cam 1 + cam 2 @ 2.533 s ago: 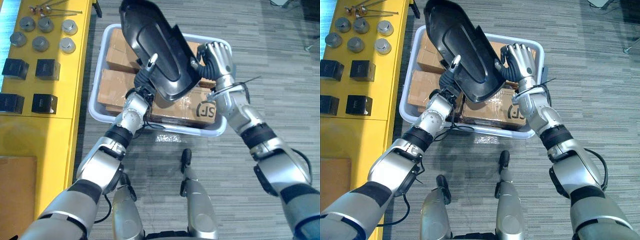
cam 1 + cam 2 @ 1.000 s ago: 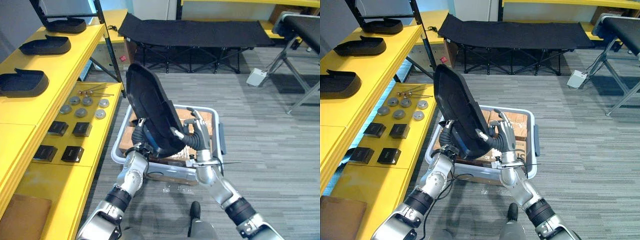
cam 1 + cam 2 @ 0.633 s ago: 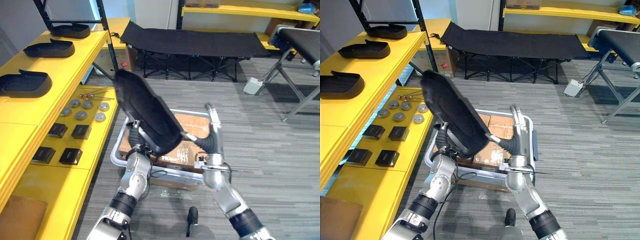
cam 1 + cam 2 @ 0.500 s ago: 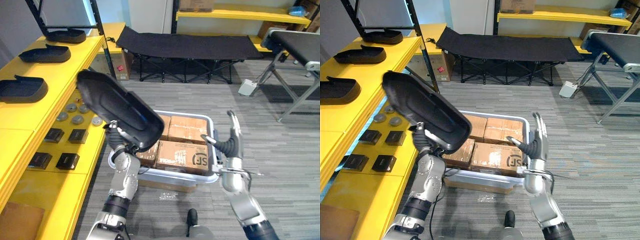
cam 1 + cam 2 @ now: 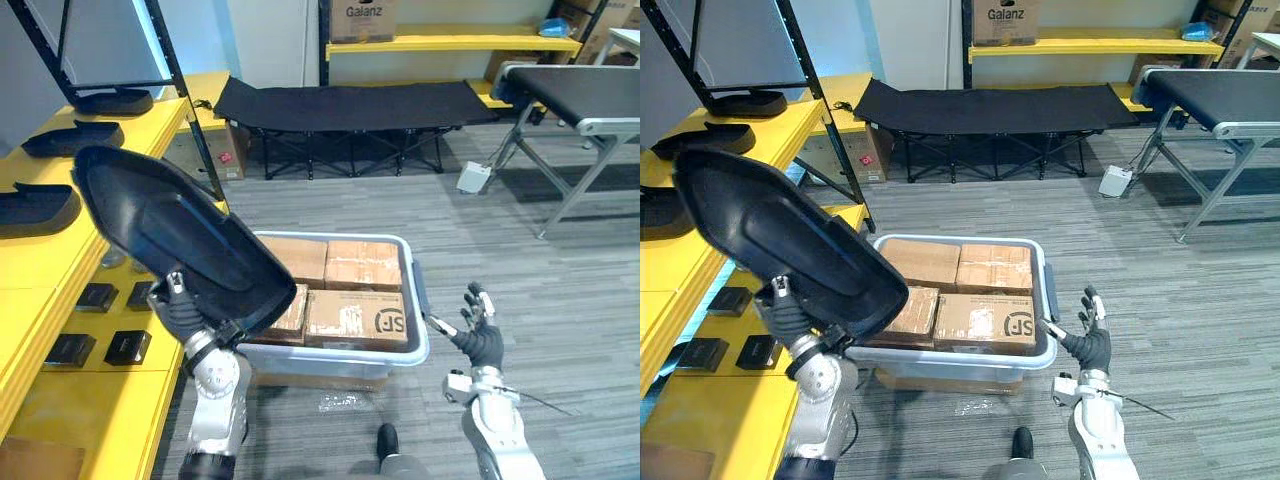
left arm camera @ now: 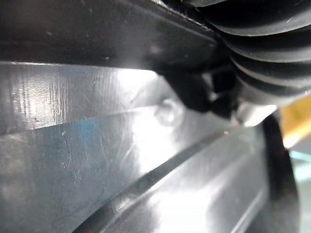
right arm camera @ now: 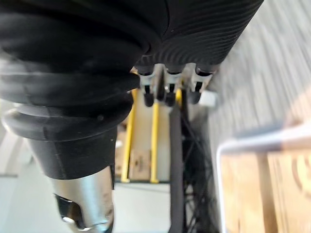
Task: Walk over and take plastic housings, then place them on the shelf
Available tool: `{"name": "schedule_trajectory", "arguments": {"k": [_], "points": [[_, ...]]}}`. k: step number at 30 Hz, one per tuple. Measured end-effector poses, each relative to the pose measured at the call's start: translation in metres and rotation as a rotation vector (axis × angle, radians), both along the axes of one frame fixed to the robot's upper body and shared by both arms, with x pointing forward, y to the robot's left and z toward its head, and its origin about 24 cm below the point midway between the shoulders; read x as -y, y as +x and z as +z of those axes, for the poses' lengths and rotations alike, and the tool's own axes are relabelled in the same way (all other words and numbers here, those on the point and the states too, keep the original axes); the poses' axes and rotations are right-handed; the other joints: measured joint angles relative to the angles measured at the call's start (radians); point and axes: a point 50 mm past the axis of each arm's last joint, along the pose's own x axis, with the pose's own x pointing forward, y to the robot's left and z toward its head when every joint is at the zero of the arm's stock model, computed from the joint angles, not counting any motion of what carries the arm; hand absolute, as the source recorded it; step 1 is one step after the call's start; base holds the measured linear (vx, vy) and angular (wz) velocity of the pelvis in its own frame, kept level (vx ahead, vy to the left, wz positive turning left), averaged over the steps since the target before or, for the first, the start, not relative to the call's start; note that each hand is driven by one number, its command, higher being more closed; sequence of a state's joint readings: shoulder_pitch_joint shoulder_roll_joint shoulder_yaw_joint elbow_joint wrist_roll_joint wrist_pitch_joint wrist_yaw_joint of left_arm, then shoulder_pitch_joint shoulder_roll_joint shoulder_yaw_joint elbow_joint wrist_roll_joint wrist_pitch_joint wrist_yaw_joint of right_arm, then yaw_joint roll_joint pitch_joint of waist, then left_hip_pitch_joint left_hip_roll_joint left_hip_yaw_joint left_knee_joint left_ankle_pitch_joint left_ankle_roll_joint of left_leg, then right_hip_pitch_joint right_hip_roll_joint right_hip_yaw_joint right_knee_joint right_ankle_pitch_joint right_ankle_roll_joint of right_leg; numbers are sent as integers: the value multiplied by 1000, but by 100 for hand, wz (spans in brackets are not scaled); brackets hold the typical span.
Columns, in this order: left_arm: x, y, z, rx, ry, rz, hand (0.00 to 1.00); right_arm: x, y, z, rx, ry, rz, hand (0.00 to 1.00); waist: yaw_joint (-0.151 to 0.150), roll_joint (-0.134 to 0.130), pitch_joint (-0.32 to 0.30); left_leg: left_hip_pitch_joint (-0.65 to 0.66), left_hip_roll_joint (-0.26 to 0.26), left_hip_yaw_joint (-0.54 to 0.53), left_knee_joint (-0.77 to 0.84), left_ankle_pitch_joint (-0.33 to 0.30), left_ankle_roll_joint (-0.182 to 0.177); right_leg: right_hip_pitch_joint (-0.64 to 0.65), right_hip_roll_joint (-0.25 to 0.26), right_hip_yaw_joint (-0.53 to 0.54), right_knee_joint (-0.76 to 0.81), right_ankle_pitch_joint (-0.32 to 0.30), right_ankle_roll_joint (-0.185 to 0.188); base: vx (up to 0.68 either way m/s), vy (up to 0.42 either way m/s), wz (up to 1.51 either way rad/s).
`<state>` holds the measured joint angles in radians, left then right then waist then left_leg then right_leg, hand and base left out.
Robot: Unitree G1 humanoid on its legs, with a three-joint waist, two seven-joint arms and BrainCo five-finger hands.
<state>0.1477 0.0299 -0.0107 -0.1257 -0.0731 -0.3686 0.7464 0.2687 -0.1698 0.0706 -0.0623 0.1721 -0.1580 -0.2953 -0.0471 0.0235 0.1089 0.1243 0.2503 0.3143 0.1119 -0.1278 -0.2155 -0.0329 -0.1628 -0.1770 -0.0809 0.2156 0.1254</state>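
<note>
black housing (image 5: 170, 240) in grasp of left hand (image 5: 186, 313) between yellow shelf (image 5: 30, 257) and box-filled bin (image 5: 330, 362); right hand (image 5: 482, 343) slack

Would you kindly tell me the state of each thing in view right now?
housing: raised, tilted, gripped at its lower edge.
left hand: shut on the housing.
right hand: open, holding nothing.
bin: on a cardboard box, packed with boxes.
boxes: closed.

left hand (image 5: 185, 315): dark ribbed cover, silver thumb with dark tip
right hand (image 5: 483, 343): dark palm, silver fingers (image 7: 167, 86), dark tips
left arm (image 5: 215, 395): silver-grey rounded shell, black band lower down
right arm (image 5: 495, 430): silver-grey smooth shell
</note>
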Motion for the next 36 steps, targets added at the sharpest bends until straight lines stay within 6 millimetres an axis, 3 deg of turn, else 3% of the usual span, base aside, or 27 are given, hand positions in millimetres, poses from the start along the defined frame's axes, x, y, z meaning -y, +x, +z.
{"name": "schedule_trajectory", "arguments": {"k": [3, 6, 11, 14, 15, 18, 21, 28, 30, 31, 32, 33, 35, 36], "points": [[-10, -15, 13, 38, 69, 39, 100, -8, 5, -4, 1, 25, 37, 0, 33, 9, -7, -24, -5, -39, 2, 6, -2, 5, -11, -39, 0, 2, 2, 51, 28, 36], [-26, -34, 25, 73, 111, 111, 100, -31, 21, -1, 22, 35, 151, 0, 74, 12, -9, -27, -16, -83, 8, 3, 4, 39, -26, -79, 0, -5, 11, 45, 36, 36], [-35, -44, 44, 133, 194, 153, 100, -47, 42, 10, 73, 17, 222, 0, 127, 5, -3, -132, -45, -185, 107, -36, 28, 58, -67, -164, 1, -13, 29, -22, 64, 58], [-40, -53, 52, 130, 269, 156, 100, -46, 50, 13, 84, -13, 195, 0, 161, -7, 8, -154, -76, -254, 108, -40, 41, 91, -93, -211, 14, -49, 44, 24, 75, 73], [-42, -56, 51, 115, 286, 150, 100, -45, 51, 15, 95, -23, 185, 0, 172, -3, 11, -168, -83, -300, 108, -36, 48, 89, -90, -191, 57, -105, 60, 57, 30, 111], [-40, -53, 50, 96, 310, 72, 100, -36, 51, 19, 110, -34, 101, 0, 143, -6, 15, -223, -114, -481, 108, -16, 50, 88, -24, -19, 177, -282, 53, 103, -63, 161], [-39, -53, 51, 94, 322, 38, 100, -25, 55, 32, 164, -60, 50, 0, 158, -16, 22, -230, -133, -564, 106, 1, 34, 104, -25, -20, 248, -332, 43, 153, -54, 101], [-35, -51, 50, 101, 304, 6, 100, -21, 64, 44, 219, -72, 59, 0, 169, -32, 49, -208, -145, -611, 114, 10, 28, 176, -25, -86, 267, -382, 14, 68, -35, 35], [-29, -47, 49, 114, 274, -46, 100, -12, 60, 41, 214, -52, 3, 0, 160, -41, 64, -234, -154, -592, 133, 35, 36, 204, -31, -151, 279, -412, 14, -27, -84, 95], [-25, -44, 50, 135, 261, -96, 100, -1, 54, 36, 195, -36, -61, 0, 139, -49, 84, -260, -159, -501, 138, 80, 74, 232, -40, -214, 285, -423, 6, -42, -66, 141], [-21, -41, 50, 147, 254, -137, 100, 9, 48, 31, 175, -28, -114, 0, 126, -56, 95, -271, -151, -375, 124, 113, 150, 246, -51, -262, 292, -428, -1, -60, -59, 186], [-17, -37, 49, 162, 254, -179, 100, 21, 37, 23, 144, -28, -171, 0, 105, -54, 105, -285, -99, -160, 110, 94, 264, 257, -55, -331, 301, -426, -1, -75, -73, 174], [-9, -28, 45, 181, 224, -258, 100, 35, 22, 18, 119, -42, -231, 0, 52, -33, 119, -302, 20, 126, 150, 84, 274, 285, -51, -432, 303, -427, -1, -67, -30, 185], [1, -19, 42, 188, 199, -319, 100, 42, 16, 19, 122, -53, -271, 0, 23, -1, 125, -300, 66, 251, 170, 94, 259, 292, -55, -464, 320, -432, -1, -20, 78, 152]]}}
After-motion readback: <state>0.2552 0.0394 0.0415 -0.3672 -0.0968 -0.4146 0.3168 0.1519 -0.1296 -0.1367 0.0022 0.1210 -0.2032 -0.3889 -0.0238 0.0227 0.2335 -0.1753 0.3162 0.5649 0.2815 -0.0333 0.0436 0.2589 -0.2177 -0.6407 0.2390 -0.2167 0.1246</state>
